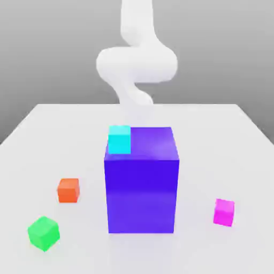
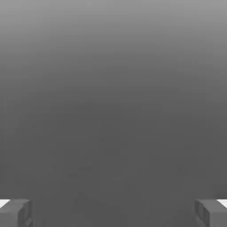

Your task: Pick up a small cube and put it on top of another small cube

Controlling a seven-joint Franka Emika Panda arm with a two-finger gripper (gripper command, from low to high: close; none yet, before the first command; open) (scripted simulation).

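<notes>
The small magenta-pink cube [image 1: 224,212] rests on the white table [image 1: 225,139], to the exterior view's right of the big purple block [image 1: 141,182]. An orange cube [image 1: 68,190] and a green cube [image 1: 43,233] lie on the table at the exterior view's left. A cyan cube [image 1: 119,139] sits on the purple block's top, at its near left corner. The white arm [image 1: 136,64] rises behind the block, far from the magenta cube. In the hand view my gripper [image 2: 113,213] is open, its grey fingertips [image 2: 17,213] wide apart with nothing between them, facing plain grey background.
The tall purple block stands mid-table between the arm and the near edge. Bare table surface lies between the block and each small cube, and along the near edge.
</notes>
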